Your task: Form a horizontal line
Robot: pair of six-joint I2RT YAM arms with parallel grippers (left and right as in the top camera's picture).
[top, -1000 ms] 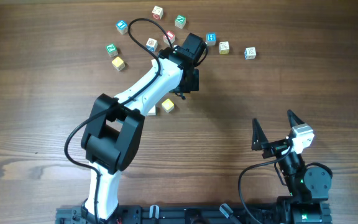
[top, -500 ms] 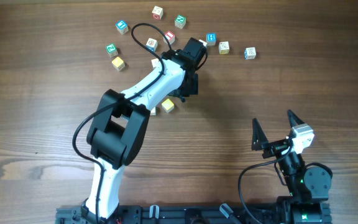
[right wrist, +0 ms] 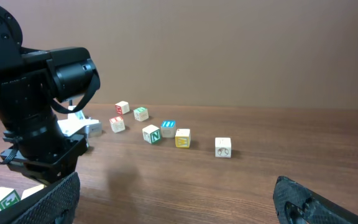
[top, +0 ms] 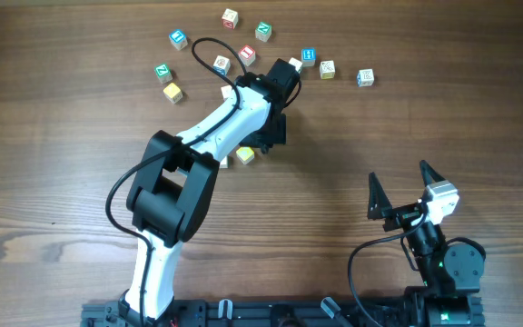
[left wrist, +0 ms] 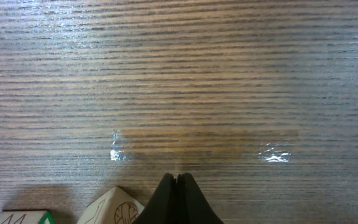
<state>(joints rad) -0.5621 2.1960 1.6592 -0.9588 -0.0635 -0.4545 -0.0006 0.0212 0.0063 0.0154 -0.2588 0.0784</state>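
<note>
Small wooden letter cubes lie scattered across the far part of the table, and no horizontal line shows among them. My left gripper (top: 269, 138) (left wrist: 177, 182) is shut and empty, tips down at the wood. A pale cube with a brown drawing (left wrist: 118, 210) sits just left of its fingers, and a green-marked cube (left wrist: 25, 218) lies further left. From overhead these are the pale yellow cube (top: 244, 155) and a white one (top: 225, 161) half under the arm. My right gripper (top: 398, 174) (right wrist: 179, 205) stands open and empty near the front right.
Loose cubes lie at the back: a blue-faced one (top: 309, 56), a white one (top: 327, 68), a blue-marked one (top: 364, 77), a red one (top: 248, 54), green ones (top: 263, 30) (top: 162, 71) and a yellow one (top: 172, 92). The left arm (top: 225, 113) stretches diagonally across the table's middle.
The left arm's elbow has swung right and its wrist has shifted slightly left, uncovering small white cubes beside it. The right arm has not moved.
</note>
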